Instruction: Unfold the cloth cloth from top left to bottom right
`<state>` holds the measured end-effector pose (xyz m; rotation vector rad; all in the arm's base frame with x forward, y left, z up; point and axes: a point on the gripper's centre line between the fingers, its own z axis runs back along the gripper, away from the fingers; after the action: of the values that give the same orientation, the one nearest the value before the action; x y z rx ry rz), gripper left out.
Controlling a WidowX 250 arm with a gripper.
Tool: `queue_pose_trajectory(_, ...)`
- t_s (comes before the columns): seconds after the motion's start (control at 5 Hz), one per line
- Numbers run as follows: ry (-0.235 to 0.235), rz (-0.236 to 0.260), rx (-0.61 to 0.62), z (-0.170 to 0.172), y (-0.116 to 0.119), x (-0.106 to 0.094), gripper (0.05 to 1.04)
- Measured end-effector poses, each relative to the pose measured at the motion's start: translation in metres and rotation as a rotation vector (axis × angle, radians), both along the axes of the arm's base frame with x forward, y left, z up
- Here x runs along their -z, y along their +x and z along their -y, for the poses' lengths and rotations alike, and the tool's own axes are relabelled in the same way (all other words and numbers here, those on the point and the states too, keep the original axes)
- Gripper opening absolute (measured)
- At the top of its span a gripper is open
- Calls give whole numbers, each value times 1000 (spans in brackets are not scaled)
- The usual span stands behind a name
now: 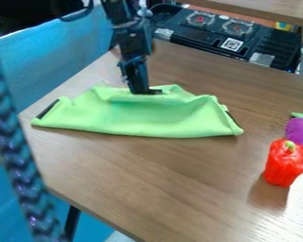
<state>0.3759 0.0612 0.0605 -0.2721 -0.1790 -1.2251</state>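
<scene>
The black gripper (145, 90) hangs down from the top of the view, its lower end at the upper middle edge of the green cloth (144, 116). Folded into a wide band, the cloth lies on the wooden table with a long, fairly straight edge toward the camera. Its upper edge is rumpled, with raised creases on both sides of the gripper. A short black strip shows at each side of the cloth. The gripper holds the cloth by its upper edge.
A red toy pepper (285, 163) stands at the right, beside a purple toy vegetable (300, 132). Behind the wooden table (179, 182) is a black stove-like unit (227, 35). A dark braided cable (15, 146) crosses the left foreground.
</scene>
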Motion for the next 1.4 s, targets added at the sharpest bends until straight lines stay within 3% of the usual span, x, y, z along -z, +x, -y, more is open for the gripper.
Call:
queue_pose_trajectory(0.4, -10, -41, 62, 24, -46, -3, 51)
queue_pose_trajectory(0.8, -54, -80, 75, 48, -76, -21, 51)
queue_pose_trajectory(1.2, -140, -222, 33, 65, -97, -28, 51)
queue_pose_trajectory(1.4, -140, -246, 21, 78, -109, -34, 51)
